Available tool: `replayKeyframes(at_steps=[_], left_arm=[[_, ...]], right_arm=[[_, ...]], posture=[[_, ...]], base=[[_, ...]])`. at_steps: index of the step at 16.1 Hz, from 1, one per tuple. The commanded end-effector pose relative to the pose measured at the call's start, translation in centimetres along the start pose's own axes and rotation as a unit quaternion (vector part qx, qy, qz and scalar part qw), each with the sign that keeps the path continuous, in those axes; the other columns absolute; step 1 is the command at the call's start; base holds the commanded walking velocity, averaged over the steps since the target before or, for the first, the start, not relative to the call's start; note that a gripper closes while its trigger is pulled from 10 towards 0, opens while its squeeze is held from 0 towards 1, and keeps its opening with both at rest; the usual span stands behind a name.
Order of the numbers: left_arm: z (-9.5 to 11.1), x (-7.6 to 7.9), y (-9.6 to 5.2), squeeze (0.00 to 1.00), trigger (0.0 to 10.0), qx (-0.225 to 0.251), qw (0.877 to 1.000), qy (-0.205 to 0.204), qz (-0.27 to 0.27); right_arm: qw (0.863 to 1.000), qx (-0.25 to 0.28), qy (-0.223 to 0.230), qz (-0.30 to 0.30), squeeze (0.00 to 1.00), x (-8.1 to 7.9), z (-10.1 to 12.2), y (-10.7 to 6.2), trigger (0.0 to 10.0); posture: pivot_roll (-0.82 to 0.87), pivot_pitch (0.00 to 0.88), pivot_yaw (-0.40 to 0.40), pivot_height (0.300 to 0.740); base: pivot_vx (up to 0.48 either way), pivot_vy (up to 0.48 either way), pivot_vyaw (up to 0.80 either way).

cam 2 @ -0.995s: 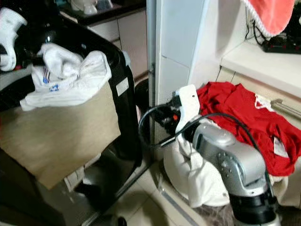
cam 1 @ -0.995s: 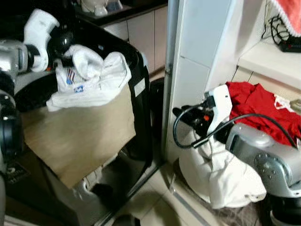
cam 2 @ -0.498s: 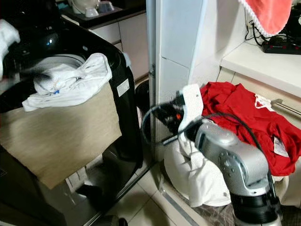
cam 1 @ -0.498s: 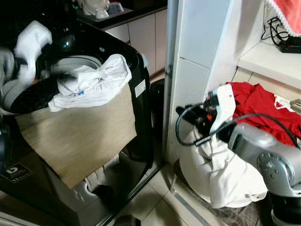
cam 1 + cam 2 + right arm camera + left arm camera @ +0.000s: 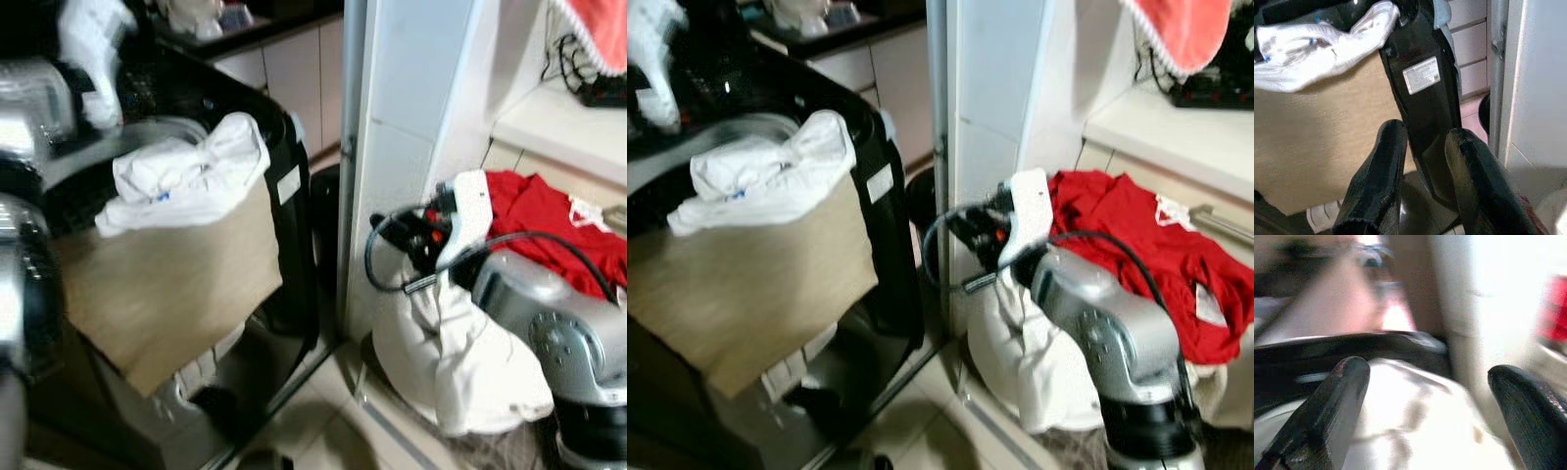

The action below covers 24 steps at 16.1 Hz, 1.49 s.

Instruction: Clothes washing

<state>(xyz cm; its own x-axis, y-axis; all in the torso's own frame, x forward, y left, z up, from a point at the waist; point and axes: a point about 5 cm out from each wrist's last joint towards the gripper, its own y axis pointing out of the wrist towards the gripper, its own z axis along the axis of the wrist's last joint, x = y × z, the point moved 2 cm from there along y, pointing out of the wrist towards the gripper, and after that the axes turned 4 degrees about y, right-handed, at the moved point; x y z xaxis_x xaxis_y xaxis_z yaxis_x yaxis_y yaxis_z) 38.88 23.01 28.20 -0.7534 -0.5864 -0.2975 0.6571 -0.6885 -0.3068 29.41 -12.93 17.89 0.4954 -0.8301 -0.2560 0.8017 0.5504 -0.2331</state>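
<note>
**White laundry draped on the washer rim, both pincers empty**

Nearest, low on the robot's right, a crumpled white cloth bundle (image 5: 456, 357) lies on a dark quilted seat, with the right arm above it. The right pincer (image 5: 1422, 166) hangs in front of the pillar, its two black fingers slightly parted and gripping nothing. Behind that arm a red garment (image 5: 549, 220) is spread below a white shelf (image 5: 558, 122).

On the left stands the black top-loading washing machine (image 5: 294, 235). A tan rectangular cloth (image 5: 167, 284) hangs down its front, and a rumpled white shirt with small blue marks (image 5: 186, 176) rests across the rim, just above the tan cloth. The left pincer (image 5: 1432, 396) hovers over this white shirt, spread wide and empty; that view is blurred. Farther back, a dark table (image 5: 250, 29) carries pale dishes (image 5: 201, 15).
</note>
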Motion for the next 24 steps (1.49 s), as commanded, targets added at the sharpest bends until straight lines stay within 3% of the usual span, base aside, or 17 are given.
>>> replayKeyframes(at_steps=[1, 2, 4, 6, 7, 8, 13, 15, 17, 20, 21, 22, 23, 24], left_arm=[[-0.4, 1.5, 0.4, 0.0, 10.0, -0.019, 0.997, 0.01, -0.07], [-1.0, 2.2, 0.8, 0.0, 10.0, -0.029, 0.995, 0.011, -0.094], [-4.6, 2.4, 2.4, 0.0, 10.0, -0.121, 0.988, 0.078, -0.048], [-5.2, 2.3, 2.9, 0.0, 10.0, -0.135, 0.986, 0.098, -0.003], [-5.3, 2.0, 3.5, 0.0, 10.0, -0.13, 0.984, 0.112, 0.054], [-5.4, 1.9, 3.7, 0.0, 10.0, -0.13, 0.981, 0.124, 0.07], [-5.8, 0.5, 4.0, 0.0, 10.0, -0.142, 0.947, 0.219, 0.189], [-6.3, 0.5, 4.0, 0.0, 10.0, -0.158, 0.944, 0.22, 0.19], [-7.7, 1.3, 4.4, 0.0, 10.0, -0.163, 0.963, 0.15, 0.153], [-8.9, 2.0, 4.8, 0.0, 10.0, -0.163, 0.974, 0.077, 0.138], [-9.0, 1.9, 4.8, 0.0, 7.8, -0.165, 0.973, 0.071, 0.145], [-9.1, 1.8, 4.7, 0.0, 2.2, -0.168, 0.972, 0.067, 0.15], [-9.1, 1.6, 4.5, 0.0, 0.0, -0.173, 0.97, 0.056, 0.159], [-9.0, 1.3, 4.4, 0.0, 0.0, -0.178, 0.968, 0.05, 0.167]], right_arm=[[1.0, 0.003, -0.012, 0.009, 0.0, -0.2, 0.3, -0.3, 10.0], [1.0, -0.001, -0.016, 0.015, 0.0, -0.3, 0.2, -0.4, 10.0], [0.995, -0.035, -0.049, 0.082, 0.0, -2.1, -0.6, -1.0, 10.0], [0.992, -0.055, -0.099, 0.057, 0.0, -1.5, -1.3, -0.9, 10.0], [0.993, -0.061, -0.097, 0.04, 0.0, -0.9, -1.8, -0.8, 10.0], [0.992, -0.068, -0.104, 0.034, 0.0, -0.7, -2.1, -0.8, 10.0], [0.991, -0.073, -0.112, 0.031, 0.0, -1.0, -2.7, -0.7, 10.0], [0.99, -0.072, -0.113, 0.037, 0.0, -1.2, -2.7, -0.6, 10.0], [0.99, -0.073, -0.111, 0.041, 0.0, -1.3, -2.8, -0.7, 10.0], [0.991, -0.072, -0.108, 0.042, 0.0, -1.3, -2.8, -0.8, 10.0], [0.991, -0.072, -0.109, 0.042, 0.0, -1.3, -2.8, -0.8, 10.0], [0.991, -0.072, -0.109, 0.042, 0.0, -1.3, -2.8, -0.8, 10.0], [0.99, -0.071, -0.111, 0.041, 0.0, -1.2, -2.6, -0.8, 10.0], [0.991, -0.069, -0.111, 0.04, 0.0, -1.1, -2.5, -0.7, 10.0]], posture=[[-0.01, 0.0, 0.109, 0.74], [-0.01, 0.0, 0.109, 0.74], [-0.01, 0.0, 0.105, 0.74], [-0.02, 0.0, 0.102, 0.74], [-0.02, 0.0, 0.101, 0.74], [-0.02, 0.0, 0.1, 0.74], [-0.03, 0.0, 0.103, 0.74], [-0.03, 0.0, 0.105, 0.74], [-0.03, 0.0, 0.109, 0.74], [-0.03, 0.0, 0.109, 0.74], [-0.03, 0.0, 0.111, 0.74], [-0.03, 0.0, 0.111, 0.74], [-0.03, 0.0, 0.109, 0.74], [-0.03, 0.0, 0.108, 0.74]], base=[[0.0, 0.0, 0.0], [0.0, 0.0, 0.0], [0.0, 0.0, 0.0], [0.0, 0.0, 0.0], [0.0, 0.0, 0.0], [0.0, 0.0, 0.0], [0.0, 0.0, 0.0], [0.0, 0.0, 0.0], [0.0, 0.0, 0.0], [0.0, 0.0, 0.0], [0.0, 0.0, 0.0], [0.0, 0.0, 0.0], [0.0, 0.0, 0.0], [0.0, 0.0, 0.0]])
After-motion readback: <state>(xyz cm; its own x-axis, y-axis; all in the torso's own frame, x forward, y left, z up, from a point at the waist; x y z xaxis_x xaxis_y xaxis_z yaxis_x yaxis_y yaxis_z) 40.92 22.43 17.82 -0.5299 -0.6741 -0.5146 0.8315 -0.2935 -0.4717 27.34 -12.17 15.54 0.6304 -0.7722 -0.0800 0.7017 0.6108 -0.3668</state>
